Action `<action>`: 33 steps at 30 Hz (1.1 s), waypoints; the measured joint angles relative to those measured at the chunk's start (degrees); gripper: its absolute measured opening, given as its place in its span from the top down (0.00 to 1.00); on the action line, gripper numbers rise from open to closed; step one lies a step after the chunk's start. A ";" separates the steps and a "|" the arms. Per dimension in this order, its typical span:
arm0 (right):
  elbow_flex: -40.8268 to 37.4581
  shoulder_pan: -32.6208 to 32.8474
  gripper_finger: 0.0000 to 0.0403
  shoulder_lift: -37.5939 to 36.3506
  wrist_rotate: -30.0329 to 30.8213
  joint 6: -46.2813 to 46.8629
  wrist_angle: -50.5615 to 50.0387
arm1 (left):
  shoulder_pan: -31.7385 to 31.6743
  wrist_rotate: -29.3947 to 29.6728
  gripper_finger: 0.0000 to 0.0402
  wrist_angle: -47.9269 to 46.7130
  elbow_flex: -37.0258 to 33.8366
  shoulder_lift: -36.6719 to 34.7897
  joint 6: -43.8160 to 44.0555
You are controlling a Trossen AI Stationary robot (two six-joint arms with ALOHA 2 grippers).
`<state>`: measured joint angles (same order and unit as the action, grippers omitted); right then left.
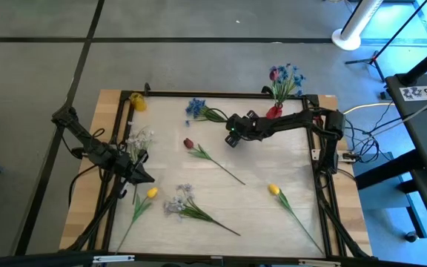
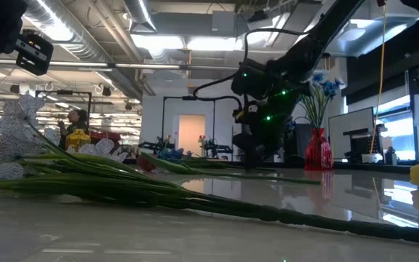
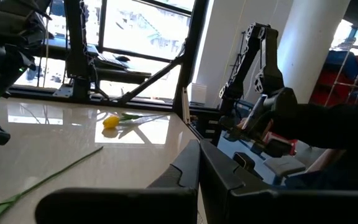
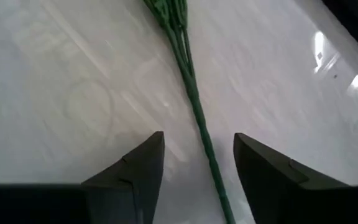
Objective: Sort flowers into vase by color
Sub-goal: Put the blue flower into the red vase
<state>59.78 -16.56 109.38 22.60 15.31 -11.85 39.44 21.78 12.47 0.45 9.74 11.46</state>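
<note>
The blue flower (image 1: 196, 108) lies at the table's far side, its green stem (image 4: 194, 106) running between the open fingers of my right gripper (image 1: 232, 135) (image 4: 197, 155), which stand on either side of it without touching. The red vase (image 1: 274, 111) (image 2: 317, 149) at the far edge holds blue flowers and a red one. The dark red tulip (image 1: 189, 144) lies mid-table. Yellow tulips (image 1: 273, 190) (image 1: 151, 193) and a pale spray (image 1: 178, 202) lie nearer. Another white spray (image 1: 139, 139) lies by my left gripper (image 1: 143, 176) (image 3: 199, 149), which is shut and holds nothing.
A yellow object (image 1: 137, 101) stands at the far left corner. A black frame (image 1: 321, 148) runs round the tabletop. In the low view the pale spray's stems (image 2: 158, 193) lie across the foreground. Bare table shows between the dark red tulip and the right-hand yellow tulip.
</note>
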 joint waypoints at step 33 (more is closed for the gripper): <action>6.19 23.15 0.88 -6.45 -10.72 21.96 -53.58 | -0.02 0.02 1.00 0.02 0.00 0.00 0.00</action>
<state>65.96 6.59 102.94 11.88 37.27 -65.43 39.42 21.80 12.49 0.45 9.74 11.46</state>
